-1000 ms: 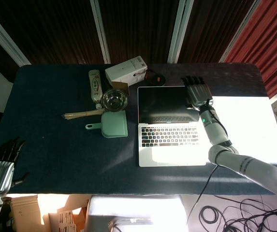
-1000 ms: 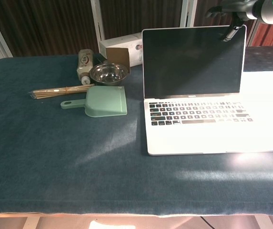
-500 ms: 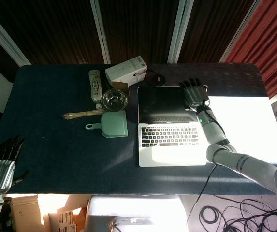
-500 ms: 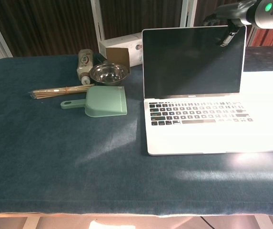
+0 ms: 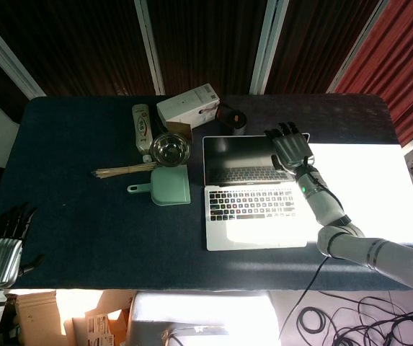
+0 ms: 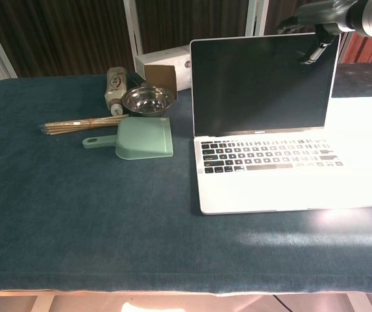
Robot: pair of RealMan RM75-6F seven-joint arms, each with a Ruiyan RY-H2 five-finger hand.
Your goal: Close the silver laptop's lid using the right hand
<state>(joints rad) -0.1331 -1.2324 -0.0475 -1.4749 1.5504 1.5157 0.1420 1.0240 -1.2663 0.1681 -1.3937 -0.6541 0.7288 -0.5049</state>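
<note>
Silver laptop (image 5: 253, 193): open on the dark blue table (image 5: 83, 209), right of centre; base flat, keyboard toward the robot.
Lid (image 6: 262, 84): stands near upright, dark screen facing the robot; top edge runs left to right, hinge line parallel below it.
Right hand (image 5: 289, 148): at the lid's top right corner, at about 1 o'clock from the keyboard; fingers (image 6: 317, 51) hooked over the top edge, tips behind the lid, only the thumb on the screen side. It holds the edge between fingers and thumb, already pulling on it.
Key relation: lid edge lies directly under the right hand; closing calls for a pull toward 6 o'clock and down, across the hinge axis.
Left hand (image 5: 3, 249): far off at 8 o'clock, past the table edge, fingers loosely spread, holding nothing.
Neighbours: green dustpan (image 5: 164, 186), steel bowl (image 5: 169, 148), bundle of sticks (image 5: 123, 171), bottle (image 5: 142, 128), white box (image 5: 187, 105), all at 9 to 11 o'clock of the laptop.
</note>
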